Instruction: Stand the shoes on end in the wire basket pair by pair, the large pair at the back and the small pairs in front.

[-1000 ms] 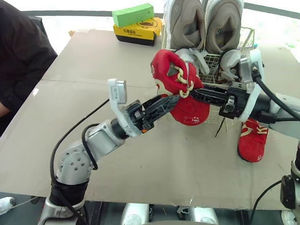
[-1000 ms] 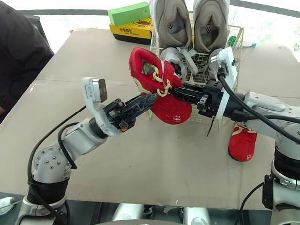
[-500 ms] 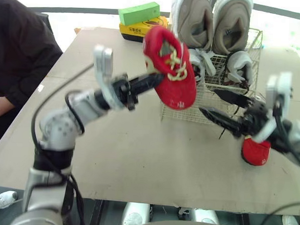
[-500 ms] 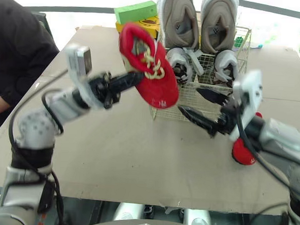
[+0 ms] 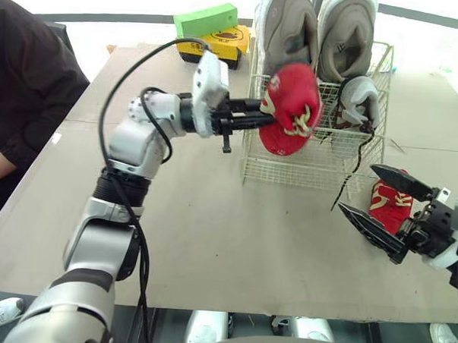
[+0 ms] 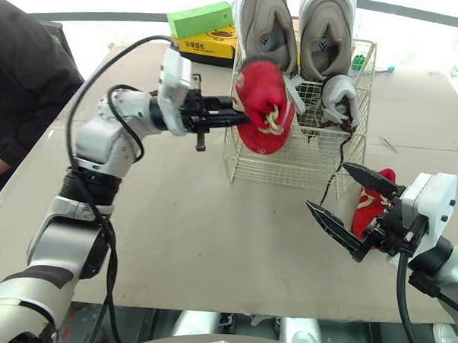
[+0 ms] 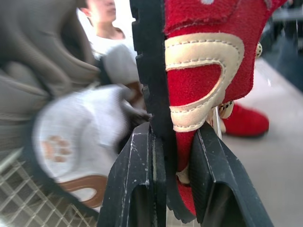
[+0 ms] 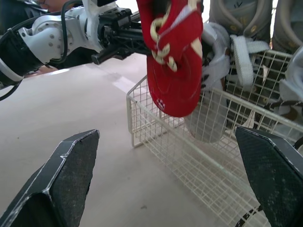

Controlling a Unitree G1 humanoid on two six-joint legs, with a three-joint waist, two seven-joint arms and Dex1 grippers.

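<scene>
Clamping fuzzy red shoe (image 5: 293,106) at wire basket (image 5: 290,165), left end effector (image 5: 263,121), right end effector (image 5: 359,190) splayed

A red fabric shoe with cream laces (image 5: 291,110) hangs toe-down over the front left part of the cream wire basket (image 5: 305,166), pinched at the side by the left gripper (image 5: 256,116). Its red mate (image 5: 387,203) lies on the table right of the basket. Inside, the large grey-beige pair (image 5: 284,33) stands on end at the back, with small grey-white shoes (image 5: 359,101) in front.

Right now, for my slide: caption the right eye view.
Left fingers clamp a red shoe at the wire basket; right fingers open beside the other shoe.
</scene>
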